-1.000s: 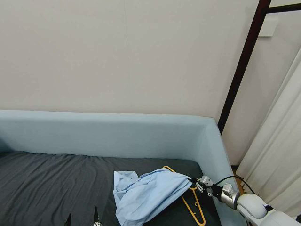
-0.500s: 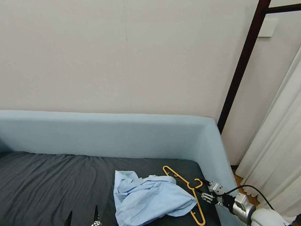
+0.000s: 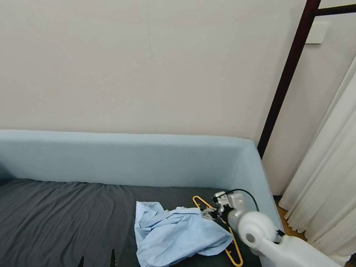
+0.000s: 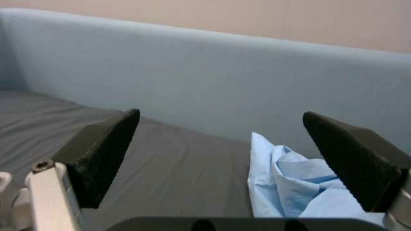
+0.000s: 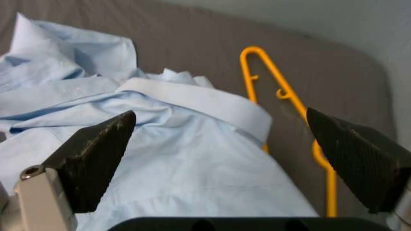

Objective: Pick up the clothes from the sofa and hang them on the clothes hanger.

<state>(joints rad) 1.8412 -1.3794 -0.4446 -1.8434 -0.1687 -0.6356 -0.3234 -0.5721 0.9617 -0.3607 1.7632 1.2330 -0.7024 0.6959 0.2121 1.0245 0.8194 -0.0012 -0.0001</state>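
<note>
Swung in since a second ago, the right gripper [image 5: 220, 113] hangs open above the crumpled light-blue cloth shirt [image 3: 178, 236] on the pale-blue upholstered sofa [image 3: 139, 158]; beside it, a thin orange hanger [image 5: 286, 96] lies half buried. Left gripper [image 4: 221, 113] idles open farther along.

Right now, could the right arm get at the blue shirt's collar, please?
Probably yes: the right gripper hangs open just above the blue shirt, and nothing lies over its collar.

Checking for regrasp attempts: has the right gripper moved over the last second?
Yes. The right gripper swung inward, away from the sofa armrest, now over the orange hanger, jaws open.
</note>
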